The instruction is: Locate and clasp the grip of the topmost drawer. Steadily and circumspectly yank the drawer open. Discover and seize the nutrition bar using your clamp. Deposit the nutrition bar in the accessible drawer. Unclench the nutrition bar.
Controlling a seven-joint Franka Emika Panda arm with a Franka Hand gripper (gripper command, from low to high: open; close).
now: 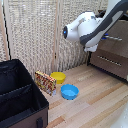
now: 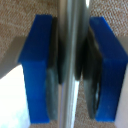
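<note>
Wrist view: blue fingers [image 2: 39, 70] clamped on silver drawer handle [image 2: 72, 60]; exterior view: nutrition bar [image 1: 45, 82] leans beside yellow bowl [image 1: 58, 77].

floor by blue bowl [image 1: 69, 91]: open | black bin [image 1: 20, 95] blocks exterior view's left | dresser [image 1: 114, 52] at right

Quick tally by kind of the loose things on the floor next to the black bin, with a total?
Bowls: 2, the yellow bowl and the blue bowl
Nutrition bars: 1, the nutrition bar, standing beside the yellow bowl
Total: 3
</note>
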